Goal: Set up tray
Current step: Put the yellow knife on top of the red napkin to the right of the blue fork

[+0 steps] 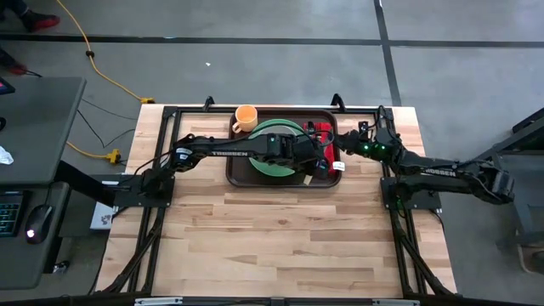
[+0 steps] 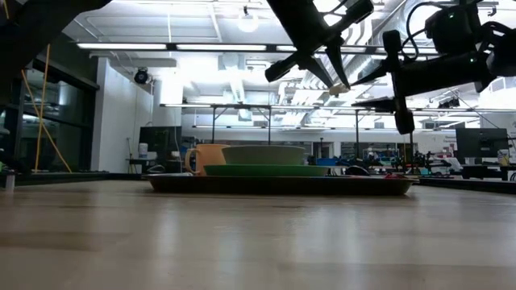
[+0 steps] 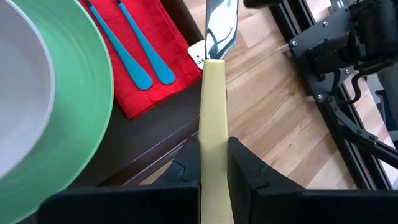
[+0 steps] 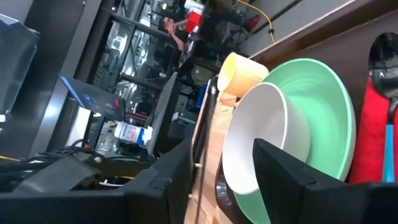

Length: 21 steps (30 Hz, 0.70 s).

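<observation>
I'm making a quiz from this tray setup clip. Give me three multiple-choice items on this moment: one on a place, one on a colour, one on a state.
1. Where do the two blue-handled utensils lie?
A. on the red napkin
B. in the white bowl
C. on bare table

2. What colour is the plate?
A. brown
B. green
C. orange

3. What does the left gripper hold?
A. nothing
B. the cup
C. a yellow-handled knife

Answers: 1 A, both rest on the napkin; 2 B, its rim is green; 3 C, the fingers clamp the handle.

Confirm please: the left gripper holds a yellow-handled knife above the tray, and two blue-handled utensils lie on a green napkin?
Not quite: the napkin is red, as the left wrist view shows. The left gripper does hold the yellow-handled knife above the tray, and the blue-handled utensils lie on that napkin.
</observation>
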Tool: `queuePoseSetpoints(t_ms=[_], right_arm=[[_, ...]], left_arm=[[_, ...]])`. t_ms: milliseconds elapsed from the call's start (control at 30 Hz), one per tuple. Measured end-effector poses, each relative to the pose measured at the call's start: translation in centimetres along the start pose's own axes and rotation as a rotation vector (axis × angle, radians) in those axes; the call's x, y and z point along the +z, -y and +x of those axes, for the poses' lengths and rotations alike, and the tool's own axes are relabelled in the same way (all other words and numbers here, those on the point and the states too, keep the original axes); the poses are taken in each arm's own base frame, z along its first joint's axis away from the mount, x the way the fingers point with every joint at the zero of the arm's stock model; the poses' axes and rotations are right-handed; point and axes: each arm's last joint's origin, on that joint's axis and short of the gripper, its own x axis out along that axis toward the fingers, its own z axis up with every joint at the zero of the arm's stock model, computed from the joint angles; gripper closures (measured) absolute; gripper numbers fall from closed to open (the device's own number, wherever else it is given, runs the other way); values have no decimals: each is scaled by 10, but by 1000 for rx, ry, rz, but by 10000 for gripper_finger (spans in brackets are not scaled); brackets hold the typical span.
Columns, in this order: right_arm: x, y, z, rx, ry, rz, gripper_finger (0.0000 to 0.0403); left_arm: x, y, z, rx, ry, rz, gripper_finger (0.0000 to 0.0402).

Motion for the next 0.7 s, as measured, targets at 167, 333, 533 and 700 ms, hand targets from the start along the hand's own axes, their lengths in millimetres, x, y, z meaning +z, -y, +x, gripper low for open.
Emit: queuePoseSetpoints(t_ms=[167, 333, 533, 700], right_arm=[[-5, 2, 7, 3, -5, -3, 258], [-6, 3, 12, 10, -5, -4, 260], [-7, 4, 13, 10, -17, -6, 281], [-6, 2, 13, 34, -6, -22, 311]], left_arm=[[0, 0, 0, 1, 1, 5, 340], [0, 0, 0, 3, 1, 5, 340], [-1, -2, 0, 19, -4, 8, 340], [-1, -3, 0, 35, 2, 9, 340]])
